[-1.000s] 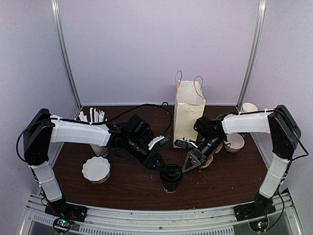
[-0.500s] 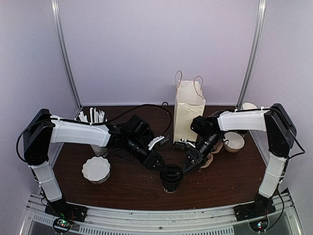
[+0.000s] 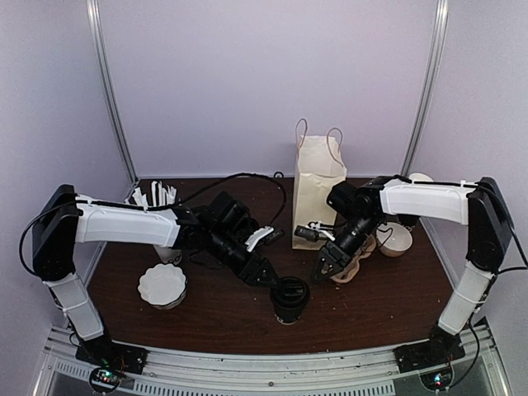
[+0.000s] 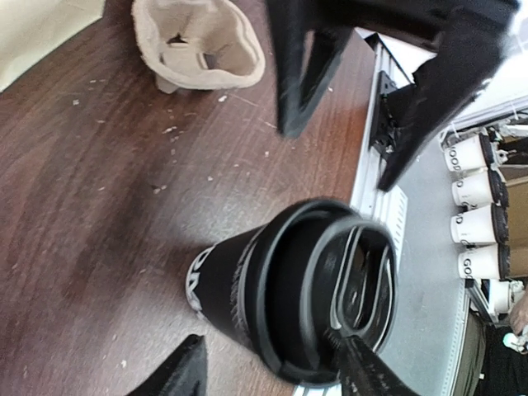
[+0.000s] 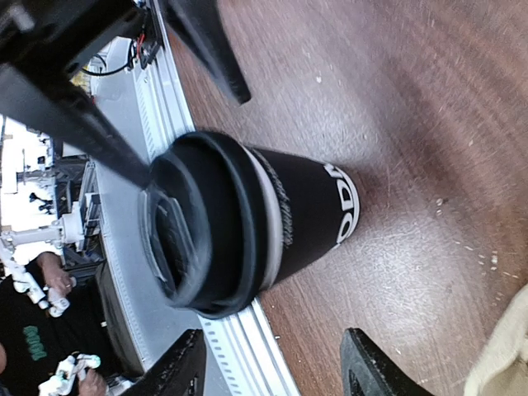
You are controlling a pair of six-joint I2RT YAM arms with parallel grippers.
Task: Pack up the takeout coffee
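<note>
Top external: one takeout coffee [image 3: 289, 299], left end effector [image 3: 268, 279] and right end effector [image 3: 322, 270], both agape.

Even, soft light overhead; wrist views sharp, with faint tabletop glare.

Dark wood worktop [image 3: 223, 318], crumbs scattered. Cream paper bag [image 3: 318, 190] upright at 12 o'clock, handles up. White cup of straws [image 3: 158, 198] at 10 o'clock. Stack of scalloped white dishes at 8 o'clock. Pulp cup carrier [image 4: 235, 37] at 3 o'clock, open white cup [image 3: 395, 239] just beside it.
</note>
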